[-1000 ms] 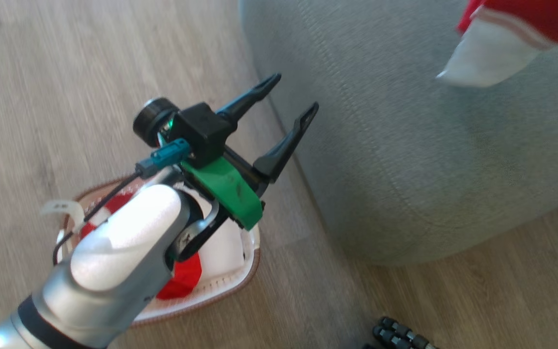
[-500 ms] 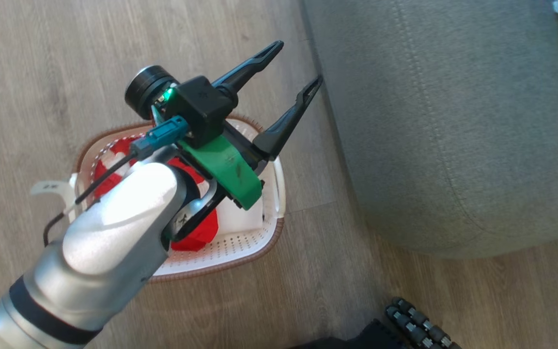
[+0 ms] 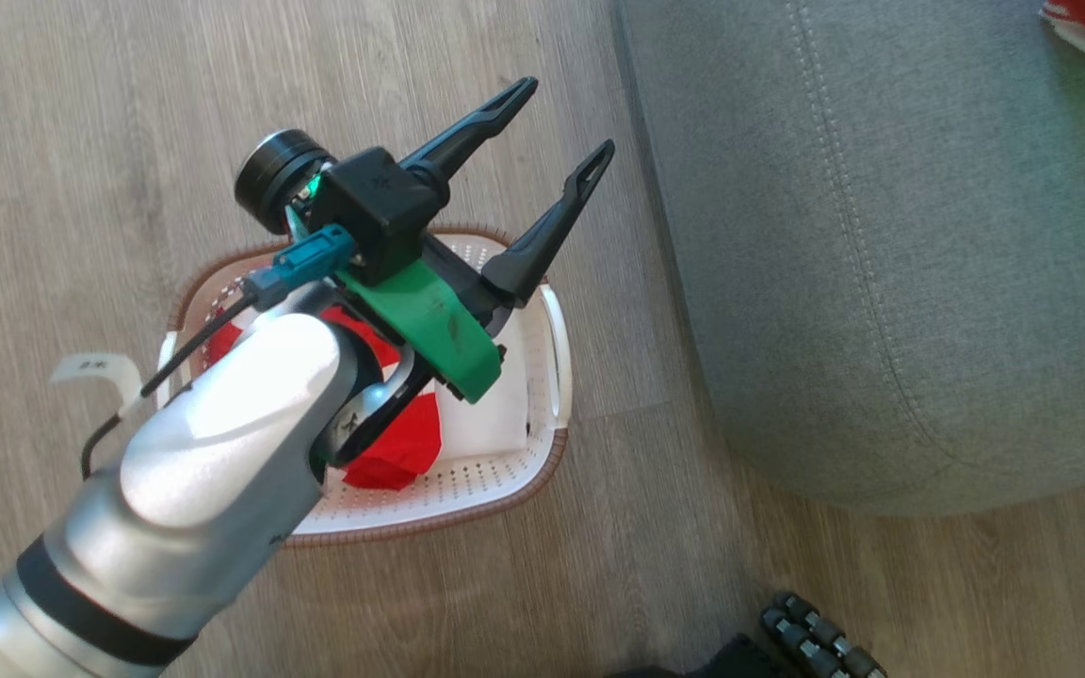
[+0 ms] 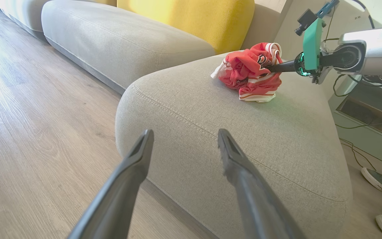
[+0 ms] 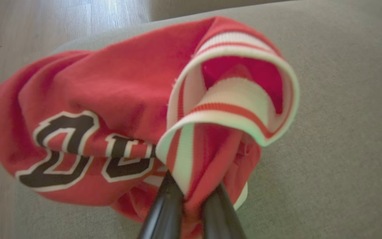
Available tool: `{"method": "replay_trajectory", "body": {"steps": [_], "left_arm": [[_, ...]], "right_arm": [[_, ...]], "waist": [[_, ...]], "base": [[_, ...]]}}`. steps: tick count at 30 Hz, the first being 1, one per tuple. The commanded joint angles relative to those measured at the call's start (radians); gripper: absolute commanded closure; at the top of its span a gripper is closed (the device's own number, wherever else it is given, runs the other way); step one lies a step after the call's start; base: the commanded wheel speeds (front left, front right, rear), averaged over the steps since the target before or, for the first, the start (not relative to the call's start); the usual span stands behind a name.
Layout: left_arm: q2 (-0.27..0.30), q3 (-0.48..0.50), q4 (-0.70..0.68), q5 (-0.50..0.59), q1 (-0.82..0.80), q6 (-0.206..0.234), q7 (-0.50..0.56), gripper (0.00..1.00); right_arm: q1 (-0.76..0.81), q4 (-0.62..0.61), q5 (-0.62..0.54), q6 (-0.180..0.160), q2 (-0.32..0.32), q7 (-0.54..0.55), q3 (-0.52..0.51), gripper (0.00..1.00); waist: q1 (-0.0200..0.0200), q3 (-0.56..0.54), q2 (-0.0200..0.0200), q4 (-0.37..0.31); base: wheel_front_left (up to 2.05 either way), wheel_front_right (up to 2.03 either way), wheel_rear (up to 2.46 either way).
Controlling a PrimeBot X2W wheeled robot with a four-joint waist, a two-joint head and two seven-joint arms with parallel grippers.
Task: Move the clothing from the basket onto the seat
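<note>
**Red shirt [image 4: 249, 74] on the seat [image 3: 882, 235]**

The grey seat fills the head view's 2 o'clock. The basket [image 3: 467, 480], at 8 o'clock, holds red clothing [image 3: 401, 452]. The right gripper [image 4: 279, 67] pinches the shirt; the left gripper [image 3: 563, 118] has its fingers spread wide.

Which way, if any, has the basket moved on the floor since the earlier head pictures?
No. The basket lies off the same rounded corner of the seat as before; the whole view shifted, not the basket.

Silver-white forearm [image 3: 222, 443], black band [image 3: 81, 612]. Green bracket [image 3: 429, 330], teal plug [image 3: 312, 264], black cable [image 3: 194, 347]. The left gripper [image 3: 563, 122] has long dark fingers [image 3: 542, 235].
</note>
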Motion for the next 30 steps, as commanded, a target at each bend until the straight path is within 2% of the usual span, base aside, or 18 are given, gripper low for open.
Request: {"method": "replay_trajectory", "body": {"steps": [1, 2, 3, 4, 10, 15, 23, 30], "left_arm": [[0.016, 0.041, -0.024, -0.010, -0.025, 0.002, -0.009, 0.00], [0.016, 0.041, -0.022, -0.012, -0.023, 0.003, -0.011, 0.00], [0.016, 0.041, -0.020, -0.014, -0.020, 0.004, -0.013, 0.00], [0.016, 0.041, -0.019, -0.015, -0.018, 0.005, -0.015, 0.00], [0.015, 0.042, 0.005, -0.033, 0.014, 0.011, -0.039, 0.00], [0.022, 0.052, 0.026, -0.055, 0.060, 0.022, -0.065, 0.00], [0.036, 0.085, 0.041, -0.095, 0.136, 0.053, -0.104, 0.00], [0.064, 0.130, 0.047, -0.126, 0.215, 0.092, -0.135, 0.00]], "right_arm": [[-0.008, -0.001, 0.016, 0.000, -0.019, 0.040, 0.015, 0.98], [-0.011, 0.003, 0.019, 0.000, -0.018, 0.053, 0.020, 0.60], [-0.013, 0.005, 0.024, 0.000, -0.018, 0.060, 0.023, 0.05], [-0.015, 0.007, 0.029, 0.000, -0.019, 0.065, 0.025, 0.00], [0.005, 0.022, 0.063, 0.000, -0.017, 0.144, 0.055, 0.00], [0.034, -0.018, 0.087, 0.000, -0.035, 0.144, 0.070, 0.00], [0.093, -0.152, 0.107, 0.000, -0.088, 0.074, 0.096, 0.00], [0.221, -0.319, 0.139, 0.000, -0.138, -0.046, 0.085, 0.00]], "waist": [[-0.0001, -0.013, 0.0000, -0.001], [-0.0001, -0.019, 0.0000, -0.002], [-0.0001, -0.026, 0.0000, -0.003], [-0.0001, -0.034, 0.0000, -0.004], [-0.0001, -0.119, 0.0000, -0.016], [-0.0001, -0.201, 0.0000, -0.027], [-0.0001, -0.319, 0.0000, -0.013], [-0.0001, -0.406, 0.0000, 0.025]], "base": [[0.00, 0.00, 0.00], [0.00, 0.00, 0.00], [0.00, 0.00, 0.00], [0.00, 0.00, 0.00], [0.00, 0.00, 0.00], [0.00, 0.00, 0.00], [0.00, 0.00, 0.00], [0.00, 0.00, 0.00]]}}
